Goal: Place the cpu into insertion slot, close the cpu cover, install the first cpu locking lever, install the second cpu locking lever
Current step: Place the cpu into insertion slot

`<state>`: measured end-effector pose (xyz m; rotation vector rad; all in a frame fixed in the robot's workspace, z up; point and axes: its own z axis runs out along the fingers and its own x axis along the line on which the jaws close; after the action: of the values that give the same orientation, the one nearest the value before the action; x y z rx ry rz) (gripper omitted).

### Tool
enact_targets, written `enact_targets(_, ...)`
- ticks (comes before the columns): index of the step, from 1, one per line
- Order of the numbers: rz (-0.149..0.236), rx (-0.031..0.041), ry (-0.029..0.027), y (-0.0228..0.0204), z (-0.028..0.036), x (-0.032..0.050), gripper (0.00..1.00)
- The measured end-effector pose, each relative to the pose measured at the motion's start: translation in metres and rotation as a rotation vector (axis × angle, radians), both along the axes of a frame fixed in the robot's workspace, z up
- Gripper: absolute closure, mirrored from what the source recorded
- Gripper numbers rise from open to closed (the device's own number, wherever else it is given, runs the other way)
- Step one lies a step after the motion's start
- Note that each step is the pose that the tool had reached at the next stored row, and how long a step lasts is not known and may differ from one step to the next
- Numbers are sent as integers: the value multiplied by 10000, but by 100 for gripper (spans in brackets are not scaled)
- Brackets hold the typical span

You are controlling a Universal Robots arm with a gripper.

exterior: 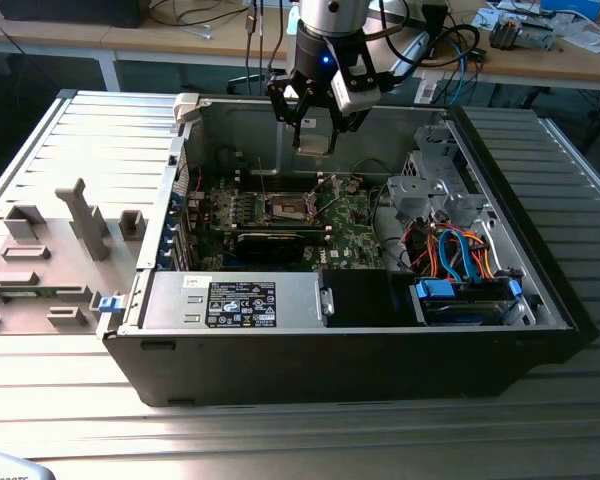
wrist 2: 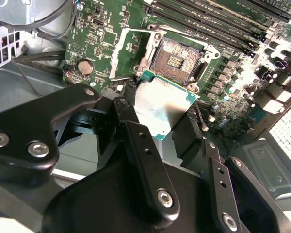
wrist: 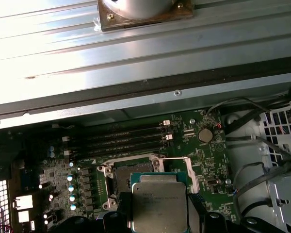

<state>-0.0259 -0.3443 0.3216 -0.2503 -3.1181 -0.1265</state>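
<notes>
**CPU held above open, empty socket**

Gripper [exterior: 314, 128] is clamped on the cpu [exterior: 313, 140], fingers pinching two opposite edges. In the second wrist view the dark fingers [wrist 2: 131, 116] flank the cpu [wrist 2: 164, 109], and its metal top faces up in the first wrist view [wrist: 159, 206]. The chip hangs in the air, touching nothing but the fingers.

Key relation: the insertion slot [exterior: 287, 208] lies below the gripper, well apart from it, and offset a little rather than dead under. In both wrist views the slot [wrist 2: 177, 59] [wrist: 126, 174] peeks out just past the chip's far edge. The chip is square, so it has no long axis. Its edges run roughly parallel to the slot's rim, so I judge it near lined up.

The slot is empty, its dark contact field bare. The cpu cover [wrist 2: 116, 53] is swung open beside it and not over it, so nothing is seated or closed yet.

Farther out from the gripper, the green board [exterior: 352, 228] carries the slot, with long black memory slots [wrist: 121, 138] beyond it. The open computer case [exterior: 310, 350] holds all of this, lying on its side on a ribbed metal table [exterior: 100, 130].
</notes>
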Motion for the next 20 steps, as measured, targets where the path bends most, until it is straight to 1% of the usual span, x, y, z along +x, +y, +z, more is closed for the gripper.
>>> enact_targets(20, -116, -35, 0, 0, 0, 0, 46)
